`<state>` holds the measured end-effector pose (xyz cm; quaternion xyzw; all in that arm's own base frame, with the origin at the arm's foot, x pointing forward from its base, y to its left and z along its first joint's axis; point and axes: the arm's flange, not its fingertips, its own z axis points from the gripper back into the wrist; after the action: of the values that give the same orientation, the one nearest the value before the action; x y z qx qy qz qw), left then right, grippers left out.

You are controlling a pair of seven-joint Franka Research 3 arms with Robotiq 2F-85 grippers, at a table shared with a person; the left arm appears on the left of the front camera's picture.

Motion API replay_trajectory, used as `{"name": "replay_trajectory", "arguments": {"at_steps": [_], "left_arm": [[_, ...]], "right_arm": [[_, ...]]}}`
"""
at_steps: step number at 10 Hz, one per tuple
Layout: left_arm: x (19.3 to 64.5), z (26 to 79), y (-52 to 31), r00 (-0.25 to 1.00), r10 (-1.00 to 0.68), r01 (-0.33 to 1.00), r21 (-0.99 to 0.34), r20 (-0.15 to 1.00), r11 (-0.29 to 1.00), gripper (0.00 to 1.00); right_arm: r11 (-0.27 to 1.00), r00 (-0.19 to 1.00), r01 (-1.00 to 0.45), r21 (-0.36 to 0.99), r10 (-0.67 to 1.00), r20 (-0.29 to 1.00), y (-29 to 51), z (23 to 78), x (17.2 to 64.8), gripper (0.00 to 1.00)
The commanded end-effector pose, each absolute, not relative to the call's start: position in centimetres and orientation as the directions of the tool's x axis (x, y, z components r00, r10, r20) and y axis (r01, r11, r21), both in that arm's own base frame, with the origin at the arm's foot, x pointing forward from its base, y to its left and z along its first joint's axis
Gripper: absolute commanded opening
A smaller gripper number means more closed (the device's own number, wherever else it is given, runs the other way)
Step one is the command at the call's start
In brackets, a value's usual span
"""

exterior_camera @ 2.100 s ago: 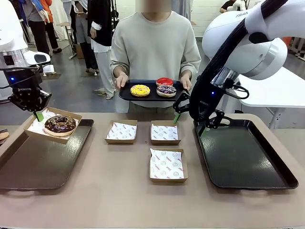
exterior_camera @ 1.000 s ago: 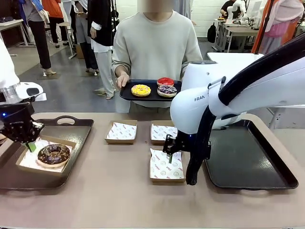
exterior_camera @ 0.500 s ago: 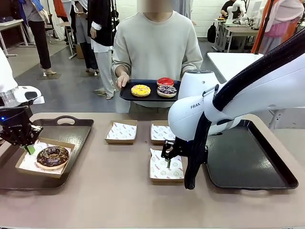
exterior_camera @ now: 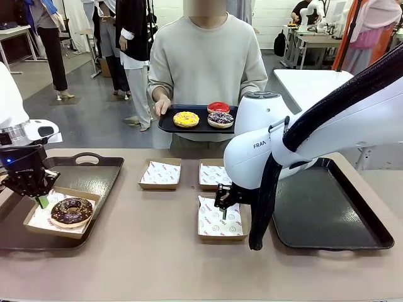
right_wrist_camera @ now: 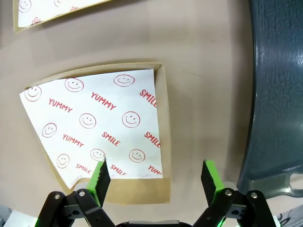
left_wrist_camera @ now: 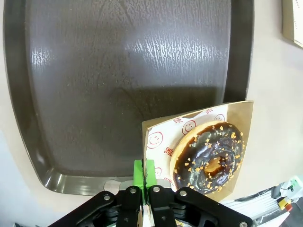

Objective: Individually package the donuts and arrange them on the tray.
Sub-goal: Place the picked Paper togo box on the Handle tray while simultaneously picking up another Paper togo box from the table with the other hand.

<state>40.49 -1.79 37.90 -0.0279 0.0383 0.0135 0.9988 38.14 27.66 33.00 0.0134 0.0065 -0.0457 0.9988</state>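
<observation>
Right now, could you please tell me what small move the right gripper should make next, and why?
Probably lower a little and close on the side wall of the shallow brown cardboard box lined with smiley-printed white paper. The right gripper stands open, one green pad above the paper, the other above the bare table, that wall between them.

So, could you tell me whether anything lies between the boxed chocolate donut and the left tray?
Nothing visible does: the left pincer grips the donut's box by its edge above the bare tray.
</observation>
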Motion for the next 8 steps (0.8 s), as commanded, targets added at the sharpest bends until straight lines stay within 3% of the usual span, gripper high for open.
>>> {"name": "replay_trajectory", "arguments": {"at_steps": [1,8], "left_arm": [[41.64,37.36,-1.64,0.997,0.032,-0.036,-0.054,-0.077,0.998,0.01],[41.83,36.62,-1.43,0.997,0.019,-0.019,-0.003,-0.073,1.0,0.01]], "right_arm": [[0.997,0.997,0.079,0.025,-0.079,0.006,27.5,32.51,38.26,1.0],[0.996,0.996,0.084,0.016,-0.084,-0.011,27.66,32.59,38.13,1.0]]}}
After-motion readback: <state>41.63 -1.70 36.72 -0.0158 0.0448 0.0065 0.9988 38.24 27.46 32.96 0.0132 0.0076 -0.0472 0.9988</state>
